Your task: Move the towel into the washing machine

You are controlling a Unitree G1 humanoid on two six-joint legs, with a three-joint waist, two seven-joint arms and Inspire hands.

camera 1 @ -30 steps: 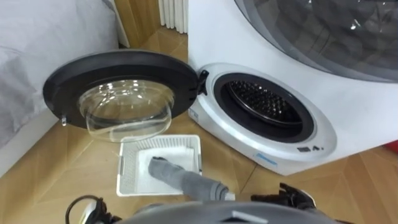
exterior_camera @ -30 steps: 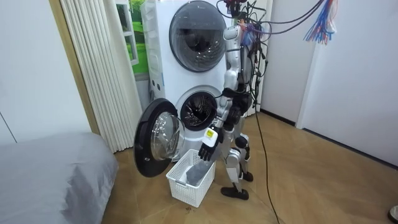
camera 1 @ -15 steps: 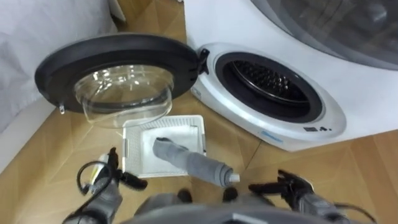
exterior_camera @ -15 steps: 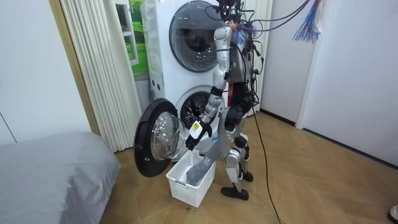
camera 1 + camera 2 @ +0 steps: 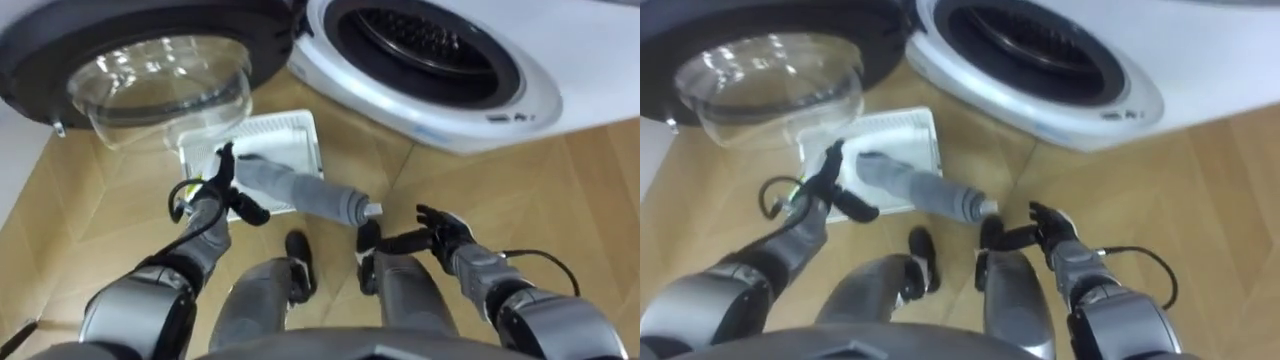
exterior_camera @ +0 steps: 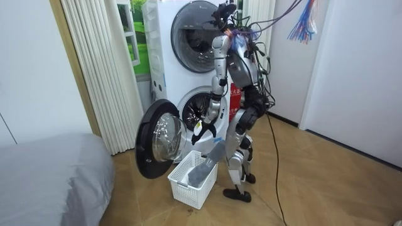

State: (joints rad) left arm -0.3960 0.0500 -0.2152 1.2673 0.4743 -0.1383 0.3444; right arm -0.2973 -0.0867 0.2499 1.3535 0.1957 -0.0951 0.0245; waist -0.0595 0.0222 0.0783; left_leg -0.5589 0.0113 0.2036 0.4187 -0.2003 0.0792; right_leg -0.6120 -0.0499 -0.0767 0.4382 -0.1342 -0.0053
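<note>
Down by the floor now: the white front-loading washing machine (image 5: 452, 100) stands with its round dark-rimmed door (image 5: 30, 85) swung wide to the robot's left, the clear glass bowl of the door facing sideways toward the robot, and the dark metal drum (image 5: 425, 35) gaping open. Right in front of it, on the pale wooden parquet floor (image 5: 90, 240), sits the white slotted plastic basket (image 5: 290, 132), and the grey rolled-up towel (image 5: 300, 190) is in it: one end lies down inside the basket, the other sticks out over the near rim toward the robot's feet. Nothing grips the towel. The left hand (image 5: 218, 185) hangs over the basket's near left corner, just beside the towel's inner end, its fingers apart and loose, thumb stretched out low; whether it touches the cloth I cannot tell. The right hand (image 5: 442, 235) hovers over bare floor to the right of the robot's legs, well apart from the basket, fingers spread and relaxed, holding nothing. From the room view the robot stands upright facing the stacked machines, the basket at its feet, a second white round-windowed machine (image 6: 195, 28) on top, and a bed with a grey cover (image 6: 50, 176) at the room view's left.
</note>
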